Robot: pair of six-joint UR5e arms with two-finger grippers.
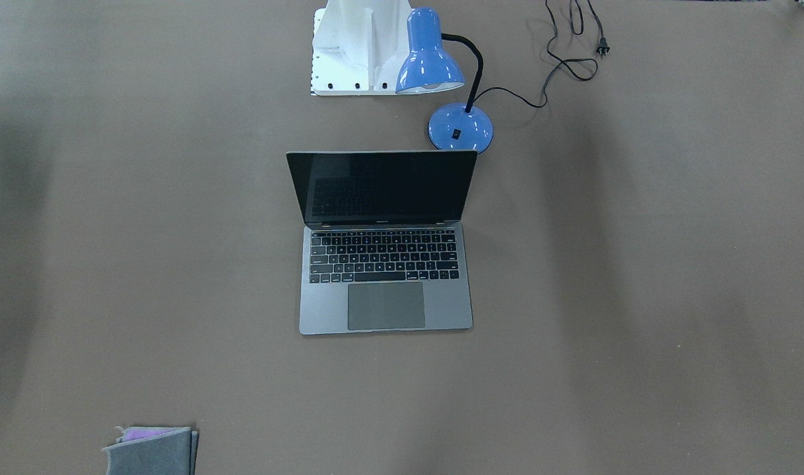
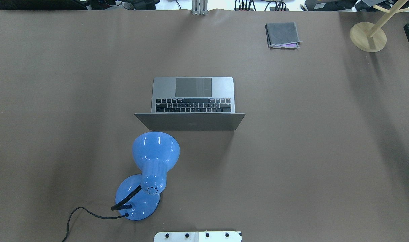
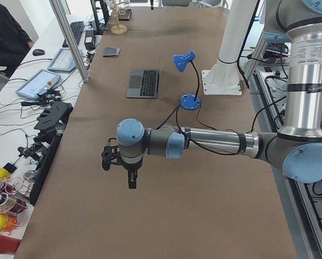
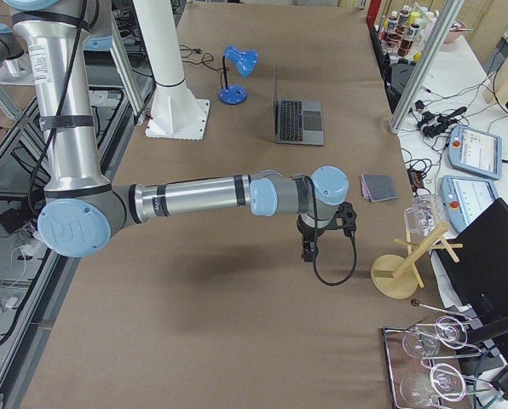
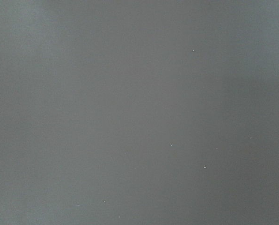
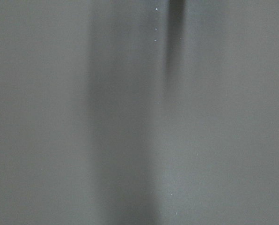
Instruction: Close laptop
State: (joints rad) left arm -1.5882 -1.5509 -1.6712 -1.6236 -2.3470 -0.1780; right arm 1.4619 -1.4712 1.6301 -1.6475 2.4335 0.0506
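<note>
The laptop (image 1: 383, 305) stands open in the middle of the table, its dark screen upright and its keyboard and trackpad facing away from the robot. In the overhead view (image 2: 164, 88) I see the back of its lid. It also shows far off in the exterior left view (image 3: 143, 82) and the exterior right view (image 4: 298, 121). My left gripper (image 3: 131, 179) hangs above bare table, well away from the laptop. My right gripper (image 4: 309, 249) hangs above the table at the other end. I cannot tell whether either is open or shut. Both wrist views show only table surface.
A blue desk lamp (image 2: 150, 168) stands just behind the laptop's lid on the robot's left, its cord (image 1: 567, 63) trailing off. A folded grey cloth (image 2: 282, 34) lies at the far edge. A wooden stand (image 2: 368, 37) is at the far right. The robot's white base (image 1: 352, 46) is behind the lamp.
</note>
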